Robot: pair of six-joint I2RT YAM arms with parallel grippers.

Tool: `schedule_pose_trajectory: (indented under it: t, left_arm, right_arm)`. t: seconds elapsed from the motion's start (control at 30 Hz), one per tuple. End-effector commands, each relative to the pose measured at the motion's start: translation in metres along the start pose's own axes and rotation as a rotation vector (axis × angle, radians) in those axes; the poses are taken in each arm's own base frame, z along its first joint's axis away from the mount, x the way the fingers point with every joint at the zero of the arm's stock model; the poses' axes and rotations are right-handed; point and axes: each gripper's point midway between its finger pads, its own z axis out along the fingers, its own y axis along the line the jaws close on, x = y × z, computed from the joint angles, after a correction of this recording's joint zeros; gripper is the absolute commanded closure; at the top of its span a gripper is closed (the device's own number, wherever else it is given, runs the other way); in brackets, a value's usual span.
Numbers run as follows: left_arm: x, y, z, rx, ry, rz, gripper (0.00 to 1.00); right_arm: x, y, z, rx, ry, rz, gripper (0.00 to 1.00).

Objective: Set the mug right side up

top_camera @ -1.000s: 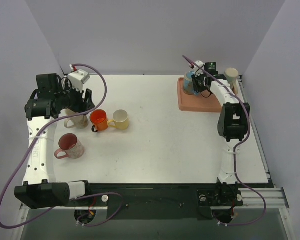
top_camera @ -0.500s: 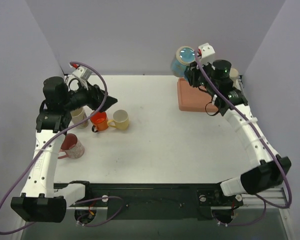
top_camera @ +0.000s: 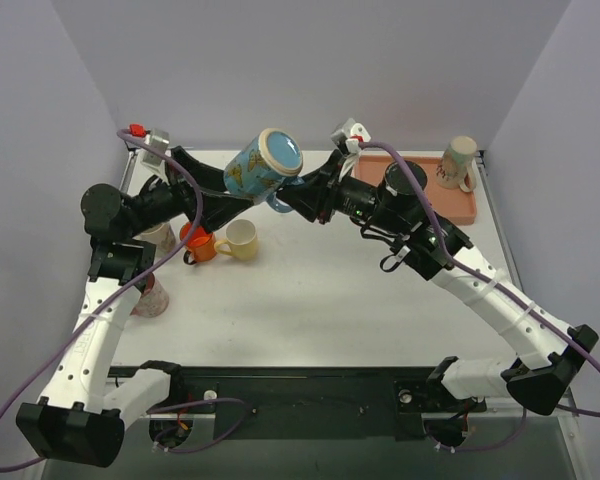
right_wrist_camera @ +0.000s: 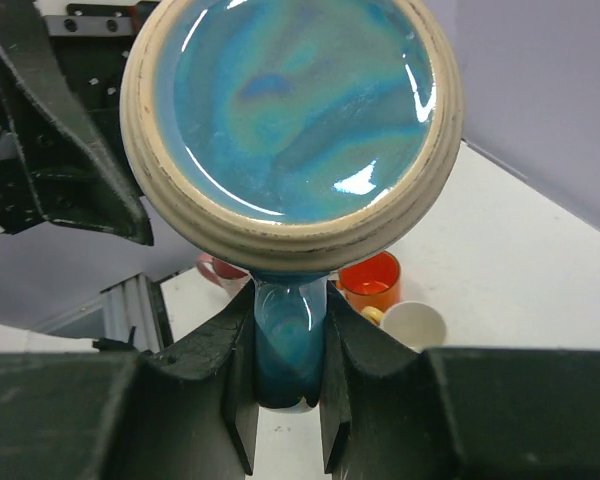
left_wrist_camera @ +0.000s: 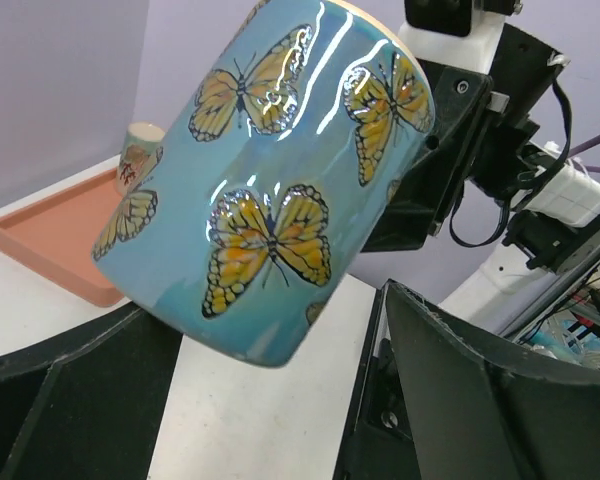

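Observation:
A blue mug with orange butterflies hangs in the air above the back middle of the table, tilted, its cream-ringed end facing up and right. My right gripper is shut on its blue handle, seen between the fingers in the right wrist view. My left gripper is open, its fingers standing on either side of the mug's body with a gap on each side. In the left wrist view the mug's lower end sits between the two black fingers.
A salmon tray at the back right carries an inverted beige mug. An orange mug and a cream mug stand upright at the left. A red-pink mug and another beige mug sit partly behind the left arm.
My right gripper has carried the blue mug from the tray leftward and higher. My left arm has risen and reached in with open jaws around the mug.

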Motion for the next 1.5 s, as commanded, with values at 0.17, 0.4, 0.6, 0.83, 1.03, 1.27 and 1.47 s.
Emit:
schedule_pose_trajectory:
  t: [0.17, 0.4, 0.6, 0.83, 1.03, 1.27, 1.47]
  left_arm:
    - [-0.026, -0.043, -0.004, 0.098, -0.083, 0.061, 0.31]
    - [-0.021, -0.026, -0.003, 0.010, -0.081, -0.033, 1.00]
    - [0.017, 0.033, -0.024, -0.315, 0.008, -0.063, 1.00]
    - [0.067, 0.078, -0.066, -0.594, 0.255, 0.004, 1.00]
    - [0.131, 0.109, -0.138, -0.848, 0.690, 0.032, 1.00]
    - [0.192, 0.124, -0.175, -0.963, 0.984, -0.081, 1.00]
    - [0.213, 0.147, -0.182, -1.014, 1.152, -0.173, 1.00]
  right_arm:
    - [-0.072, 0.068, -0.008, -0.256, -0.282, -0.034, 1.00]
    - [-0.009, 0.035, 0.017, -0.168, -0.108, -0.036, 1.00]
    - [0.037, -0.006, 0.014, -0.045, -0.012, 0.017, 0.84]
    - [0.118, -0.034, 0.005, 0.053, 0.262, 0.130, 0.23]
    - [0.173, -0.057, -0.035, 0.177, 0.528, 0.177, 0.12]
    - [0.152, -0.071, -0.049, 0.245, 0.496, 0.094, 0.11]
    - [0.139, -0.094, -0.064, 0.343, 0.461, 0.059, 0.10]
